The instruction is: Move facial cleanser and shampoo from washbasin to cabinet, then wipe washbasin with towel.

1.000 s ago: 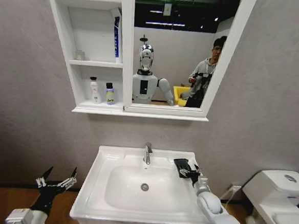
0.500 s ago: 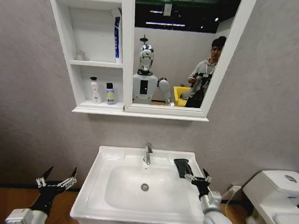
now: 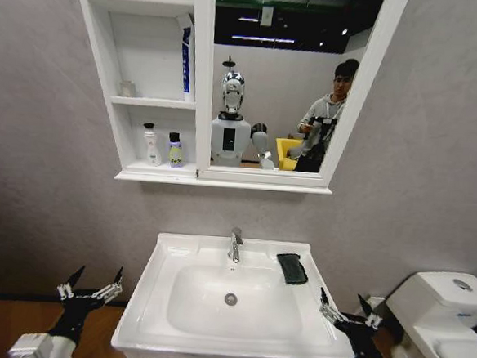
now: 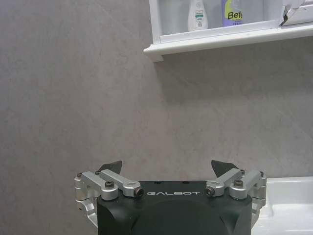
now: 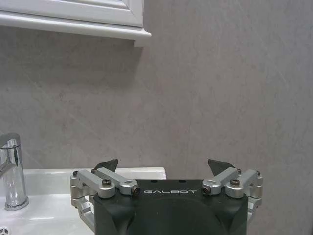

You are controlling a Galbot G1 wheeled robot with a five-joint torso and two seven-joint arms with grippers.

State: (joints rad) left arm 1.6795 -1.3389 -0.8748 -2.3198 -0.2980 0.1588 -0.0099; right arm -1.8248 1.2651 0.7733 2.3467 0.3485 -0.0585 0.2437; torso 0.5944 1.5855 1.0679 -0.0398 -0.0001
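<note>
Nearest the camera, the left tool [image 3: 90, 290] hung low beside the washbasin's [image 3: 158, 304] left edge, fingers spread and empty. The right tool [image 3: 347, 311] sat off the basin's right front corner, likewise splayed, holding nothing; its arm was cut off by the frame. The towel [image 3: 292, 268] lay folded on the rim, right of the tap [image 3: 235, 245]. Farther up, the cabinet's [image 3: 198, 78] lowest niche held two bottles [image 3: 162, 148], labels too small to read in the head view.
</note>
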